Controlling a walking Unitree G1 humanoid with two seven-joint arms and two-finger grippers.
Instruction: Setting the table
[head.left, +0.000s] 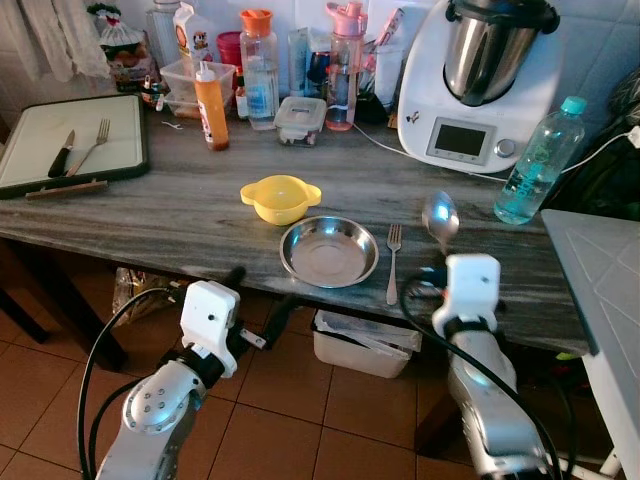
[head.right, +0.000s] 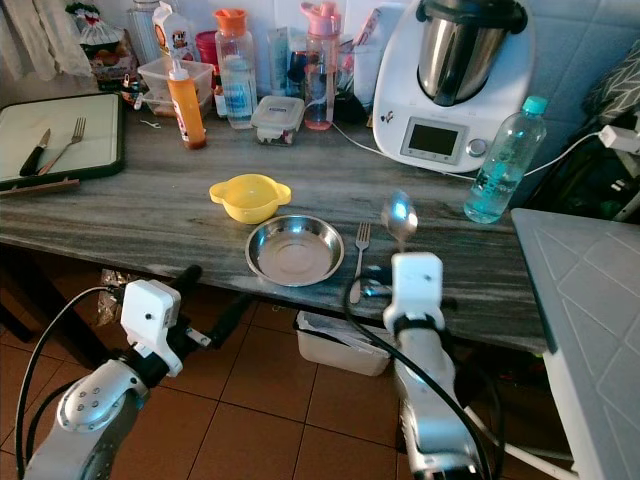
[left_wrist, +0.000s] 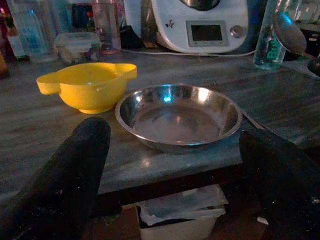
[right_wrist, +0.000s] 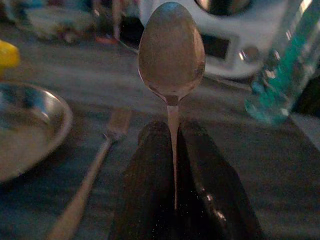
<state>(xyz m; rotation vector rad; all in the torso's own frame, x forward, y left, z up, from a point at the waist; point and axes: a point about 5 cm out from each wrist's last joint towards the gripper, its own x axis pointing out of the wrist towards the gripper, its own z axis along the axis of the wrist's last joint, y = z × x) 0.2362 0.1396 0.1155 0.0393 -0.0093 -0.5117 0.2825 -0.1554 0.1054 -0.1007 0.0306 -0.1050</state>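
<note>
Right wrist view: right gripper (right_wrist: 175, 165) pinches the spoon (right_wrist: 171, 52) handle, bowl up, above the table (head.left: 150, 215) right of the fork (head.left: 392, 262) and plate (head.left: 329, 251). Left gripper (left_wrist: 175, 175) spread wide just above the table's front edge. No writing readable.

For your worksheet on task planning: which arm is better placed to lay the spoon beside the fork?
Right. The right gripper is shut on the spoon, just right of the fork; the left gripper is open just above the table's front edge.

A grey wooden table (head.left: 150, 215) stands on terracotta floor tiles (head.left: 300, 420).
</note>
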